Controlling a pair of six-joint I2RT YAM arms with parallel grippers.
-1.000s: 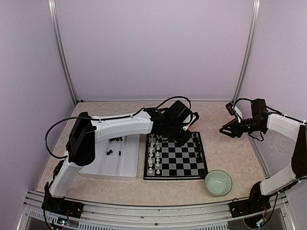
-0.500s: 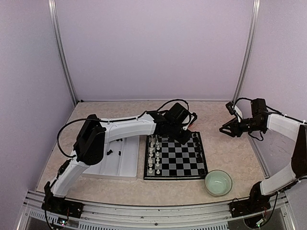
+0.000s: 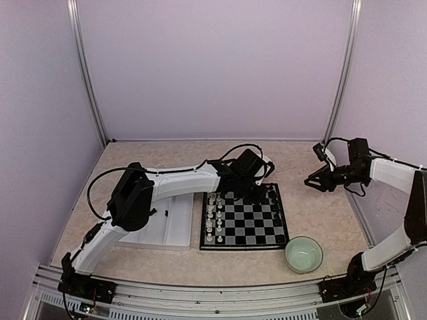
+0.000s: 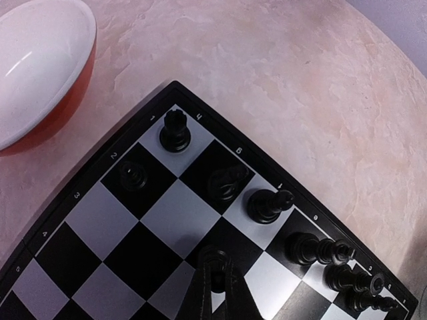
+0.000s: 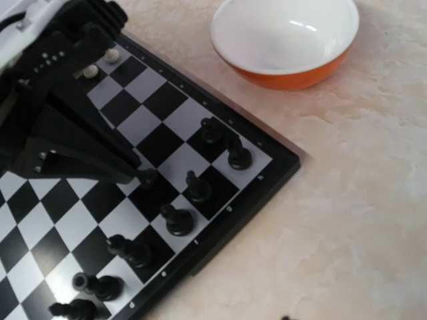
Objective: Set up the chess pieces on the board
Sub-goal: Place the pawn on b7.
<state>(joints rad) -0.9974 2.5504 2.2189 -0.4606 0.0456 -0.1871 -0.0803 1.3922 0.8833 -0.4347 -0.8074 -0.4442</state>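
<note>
The board [image 3: 248, 228] lies mid-table, with white chess pieces [image 3: 212, 215] along its left columns and black ones [image 3: 272, 200] along its right edge. My left gripper [image 3: 258, 195] reaches over the board's far right part. In the left wrist view it [image 4: 217, 267] is shut on a small black pawn [image 4: 213, 253] over a dark square, one row in from the black rook [image 4: 175, 131], knight [image 4: 227, 181] and bishop [image 4: 267, 204]. I cannot tell whether the pawn touches the board. My right gripper [image 3: 315, 181] hangs open and empty over the table to the right of the board.
A white partitioned tray [image 3: 175, 230] holding a few loose black pieces [image 3: 163, 213] sits left of the board. A bowl [image 3: 303, 254] stands by the board's near right corner, and another, orange outside and white inside, by its far right corner. Walls enclose the table.
The left arm's elbow has swung rightward while its gripper stays over the board's far right part, still shut on the pawn. The right arm has not moved.
</note>
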